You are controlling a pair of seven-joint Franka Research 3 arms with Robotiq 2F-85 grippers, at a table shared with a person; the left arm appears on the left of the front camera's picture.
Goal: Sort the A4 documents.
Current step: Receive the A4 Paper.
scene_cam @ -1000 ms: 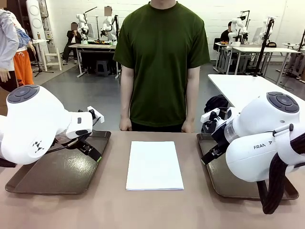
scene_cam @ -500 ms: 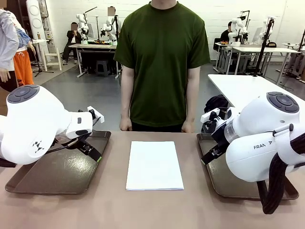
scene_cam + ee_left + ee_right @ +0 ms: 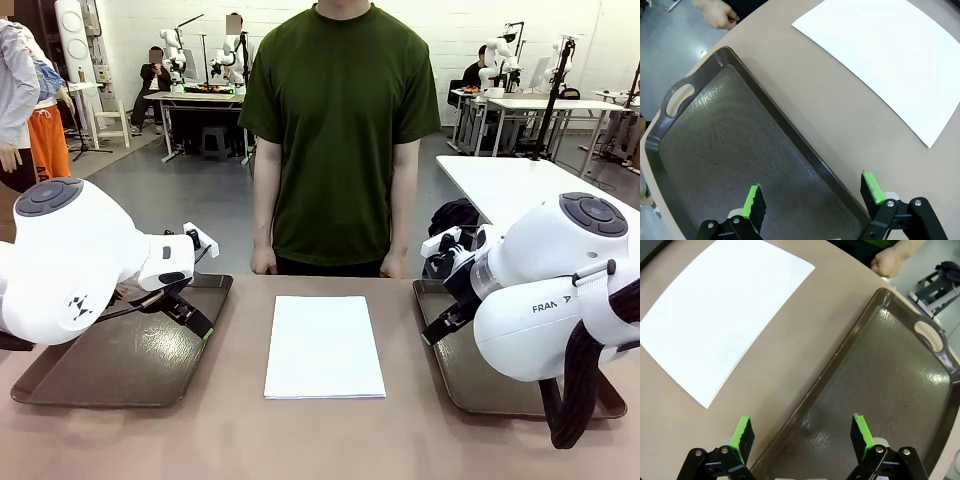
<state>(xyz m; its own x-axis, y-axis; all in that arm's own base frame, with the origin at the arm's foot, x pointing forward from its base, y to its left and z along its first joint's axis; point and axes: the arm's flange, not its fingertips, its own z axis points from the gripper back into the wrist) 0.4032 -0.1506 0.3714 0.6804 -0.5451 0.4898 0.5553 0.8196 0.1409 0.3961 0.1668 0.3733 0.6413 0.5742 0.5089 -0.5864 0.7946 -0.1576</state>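
Left pincer (image 3: 812,192) and right pincer (image 3: 801,427) open, empty. A4 documents (image 3: 324,346) flat mid-frame: pinch may crease or lift 2 sheets.

White A4 documents (image 3: 324,346), flat, stacked mid-table

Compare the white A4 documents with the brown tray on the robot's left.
The A4 documents are white and rimless; the left tray is dark brown with a raised rim and handle cut-out. The documents lie mid-table; the tray sits under the open left gripper. Both are rectangular, flat on the table.
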